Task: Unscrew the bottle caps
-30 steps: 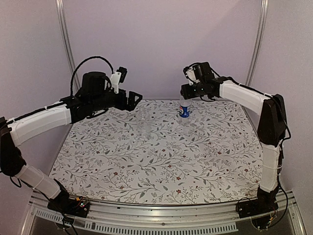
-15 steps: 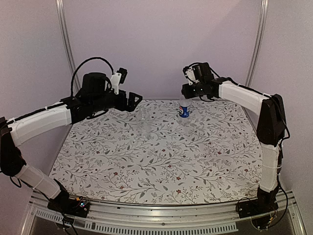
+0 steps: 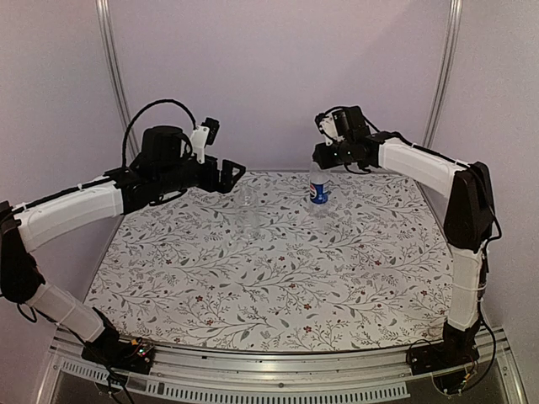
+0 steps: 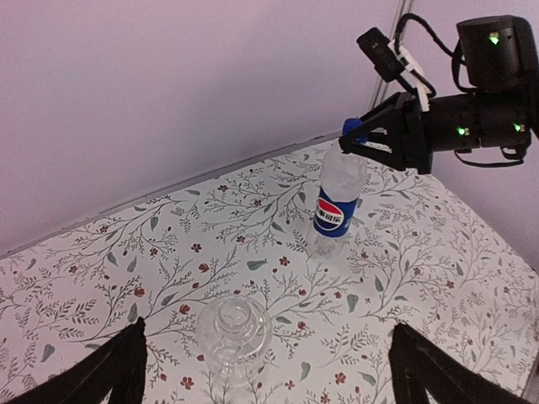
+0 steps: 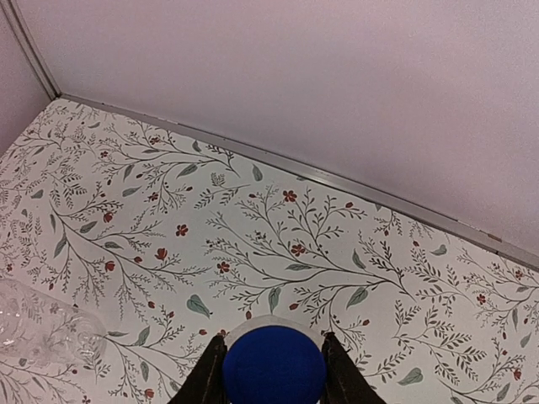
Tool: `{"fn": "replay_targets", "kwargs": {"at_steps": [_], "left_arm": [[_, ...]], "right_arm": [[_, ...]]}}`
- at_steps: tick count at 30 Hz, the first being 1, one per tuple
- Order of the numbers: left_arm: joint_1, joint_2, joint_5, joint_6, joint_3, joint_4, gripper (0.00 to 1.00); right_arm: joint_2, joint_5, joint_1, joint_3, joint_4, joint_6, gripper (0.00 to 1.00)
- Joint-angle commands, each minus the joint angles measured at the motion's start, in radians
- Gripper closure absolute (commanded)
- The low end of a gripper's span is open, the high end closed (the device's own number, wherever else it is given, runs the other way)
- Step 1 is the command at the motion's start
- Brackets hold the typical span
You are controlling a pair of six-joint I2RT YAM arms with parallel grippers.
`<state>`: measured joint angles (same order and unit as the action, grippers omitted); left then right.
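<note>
Both standing neck-up, Pepsi bottle [image 4: 337, 212], plain bottle [image 4: 233, 330], right claw [image 4: 360, 140] pinching blue cap [image 5: 274, 369], left claw [image 3: 232, 172] spread

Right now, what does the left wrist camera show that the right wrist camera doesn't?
Left wrist only: the Pepsi bottle full height, label showing, with the right gripper side-on at its top. Right wrist only: the top face of the blue cap from above, fingers against both sides. Both: the plain bottle and the floral table.
</note>
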<state>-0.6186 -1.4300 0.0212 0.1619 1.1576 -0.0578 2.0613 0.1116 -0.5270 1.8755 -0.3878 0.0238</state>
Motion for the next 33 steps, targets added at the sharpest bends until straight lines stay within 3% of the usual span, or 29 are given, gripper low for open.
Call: {"fn": "replay_targets", "kwargs": {"at_steps": [1, 5, 12, 23, 29, 33], "left_arm": [[0.012, 0.04, 0.096, 0.025, -0.03, 0.079, 0.0], [-0.005, 0.031, 0.223, 0.015, -0.023, 0.115, 0.0], [-0.108, -0.008, 0.271, -0.125, -0.002, 0.135, 0.0], [-0.181, -0.087, 0.382, -0.256, 0.053, 0.122, 0.0], [-0.182, -0.136, 0.566, -0.239, 0.091, 0.093, 0.0], [-0.182, -0.168, 0.596, -0.217, 0.114, 0.086, 0.02]], "right_arm": [[-0.112, -0.096, 0.004, -0.031, -0.014, -0.009, 1.0], [-0.194, -0.258, 0.0, -0.088, -0.037, -0.003, 1.0], [-0.347, -0.484, -0.056, -0.173, -0.068, -0.021, 1.0], [-0.505, -0.884, -0.087, -0.292, 0.069, -0.052, 1.0], [-0.548, -0.976, -0.089, -0.352, 0.152, -0.039, 1.0], [-0.54, -0.985, -0.09, -0.354, 0.168, -0.03, 1.0]]}}
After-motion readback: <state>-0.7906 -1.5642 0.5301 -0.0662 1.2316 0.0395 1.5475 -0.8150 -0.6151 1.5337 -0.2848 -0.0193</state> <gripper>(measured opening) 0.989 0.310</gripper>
